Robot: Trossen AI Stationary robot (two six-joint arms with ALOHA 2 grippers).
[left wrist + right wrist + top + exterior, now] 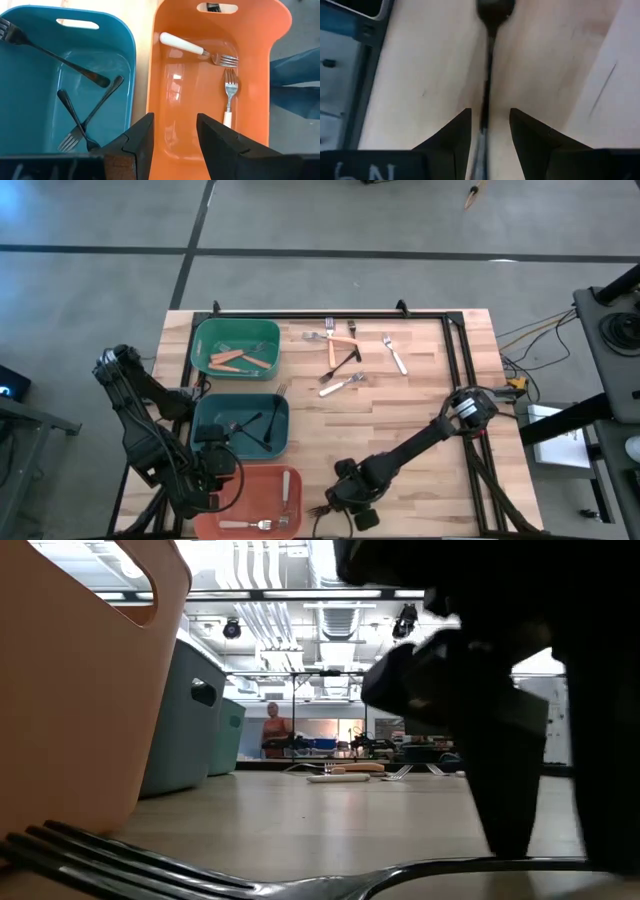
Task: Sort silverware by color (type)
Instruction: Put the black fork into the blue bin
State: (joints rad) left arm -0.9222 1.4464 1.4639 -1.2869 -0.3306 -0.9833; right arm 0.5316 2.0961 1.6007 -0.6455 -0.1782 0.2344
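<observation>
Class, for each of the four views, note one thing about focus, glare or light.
High view: even light, sharp table. Low view: bright ceiling lights; near black fork blurred, right gripper a dark silhouette. Left wrist view: sharp, sheen in salmon bin. Right wrist view: the fork's handle soft.

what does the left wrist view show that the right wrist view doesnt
Only the left wrist view: the salmon bin holding two white-handled forks, the teal bin holding black forks, and the open left tool above them. Only the right wrist view: the right tool straddling a black fork on the table. Shared: nothing I can match with certainty.
</observation>
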